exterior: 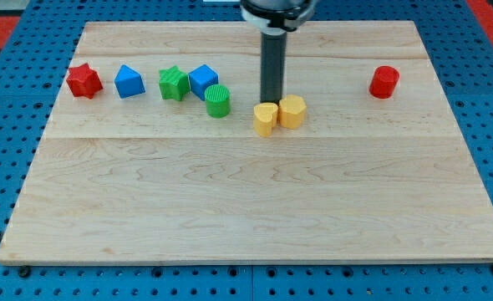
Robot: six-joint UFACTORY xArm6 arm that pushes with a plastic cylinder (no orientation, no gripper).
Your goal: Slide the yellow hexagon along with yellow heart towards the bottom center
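Observation:
The yellow hexagon point(292, 110) and the yellow heart point(266, 119) sit side by side, touching, a little above the board's middle. The heart is on the left and slightly lower. My tip point(273, 100) is down low just behind the pair, at the seam between them, its lower end hidden by them. The dark rod rises straight up from there to the arm at the view's top.
A green cylinder point(218, 100) lies left of the heart. Further left are a blue block point(202, 80), a green star point(174, 84), a blue triangular block point(129, 81) and a red star point(84, 80). A red cylinder point(384, 81) stands at the right. The wooden board point(246, 209) lies on blue pegboard.

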